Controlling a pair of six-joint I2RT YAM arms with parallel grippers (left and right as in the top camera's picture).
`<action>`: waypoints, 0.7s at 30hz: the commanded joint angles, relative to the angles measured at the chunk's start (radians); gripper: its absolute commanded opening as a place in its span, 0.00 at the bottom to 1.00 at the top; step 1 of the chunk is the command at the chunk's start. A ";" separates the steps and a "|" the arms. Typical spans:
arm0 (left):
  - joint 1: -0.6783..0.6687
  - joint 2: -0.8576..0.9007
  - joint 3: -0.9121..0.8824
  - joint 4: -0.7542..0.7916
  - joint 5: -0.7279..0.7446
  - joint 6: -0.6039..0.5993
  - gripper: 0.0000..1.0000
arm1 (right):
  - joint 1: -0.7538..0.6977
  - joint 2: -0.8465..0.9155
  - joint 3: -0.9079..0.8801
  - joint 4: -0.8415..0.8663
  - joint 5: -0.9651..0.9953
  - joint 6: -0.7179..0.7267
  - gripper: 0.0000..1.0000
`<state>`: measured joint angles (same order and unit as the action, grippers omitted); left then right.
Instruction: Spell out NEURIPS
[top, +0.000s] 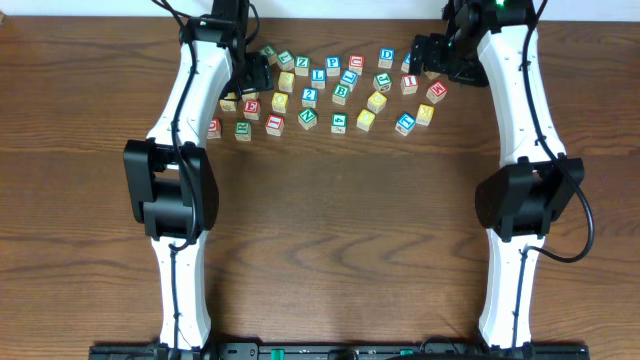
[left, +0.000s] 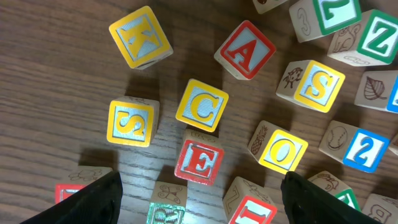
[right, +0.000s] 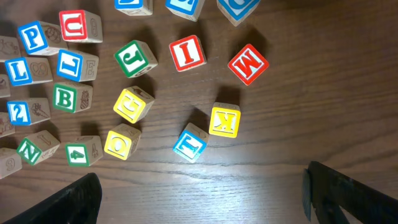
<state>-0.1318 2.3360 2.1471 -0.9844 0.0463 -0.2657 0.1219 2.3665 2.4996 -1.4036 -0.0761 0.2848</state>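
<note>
nearest the front edge of the wooden counter (top: 330, 250) the two arms stood on their bases and reached away toward a scatter of letter cubes lying across the far part. the left hand (top: 252, 72) hung over the left end of that scatter, its fingers (left: 93, 199) spread wide and gripping nothing. in its own camera a green-faced cube (left: 165, 211), its letter cut off by the frame edge, lay closest. just beyond it the red e cube (left: 200, 162) sat flat on the wood between the two fingertips and apart from both. a yellow c cube (left: 202, 104) lay close against the e's far side, with a yellow s cube (left: 130, 122) to its left and a yellow o cube (left: 283, 151) to the right. farther off was a red a cube (left: 244, 50). the right hand (top: 430, 55) hovered at the right end, its fingers (right: 348, 193) also wide and holding nothing, above plain wood. past them came a blue t cube (right: 189, 144) and a yellow k cube (right: 224, 120) just beside each other, with the green n cube (right: 29, 148) well off to the left. beyond those lay the red i cube (right: 186, 51), next to a red m cube (right: 247, 64). farthest, at the upper left, the red u cube (right: 73, 25) sat beside the blue p cube (right: 30, 36).
</note>
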 joint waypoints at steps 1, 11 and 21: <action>-0.001 -0.002 -0.018 0.011 -0.005 -0.006 0.81 | 0.000 -0.014 0.019 -0.003 -0.005 0.006 0.99; -0.001 -0.001 -0.048 0.028 -0.005 -0.006 0.81 | 0.000 -0.014 0.019 -0.003 -0.005 0.006 0.99; -0.001 -0.001 -0.073 0.029 -0.005 -0.006 0.81 | 0.000 -0.014 0.019 -0.003 -0.005 0.006 0.99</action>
<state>-0.1318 2.3360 2.0827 -0.9565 0.0463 -0.2657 0.1219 2.3665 2.4996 -1.4036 -0.0761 0.2848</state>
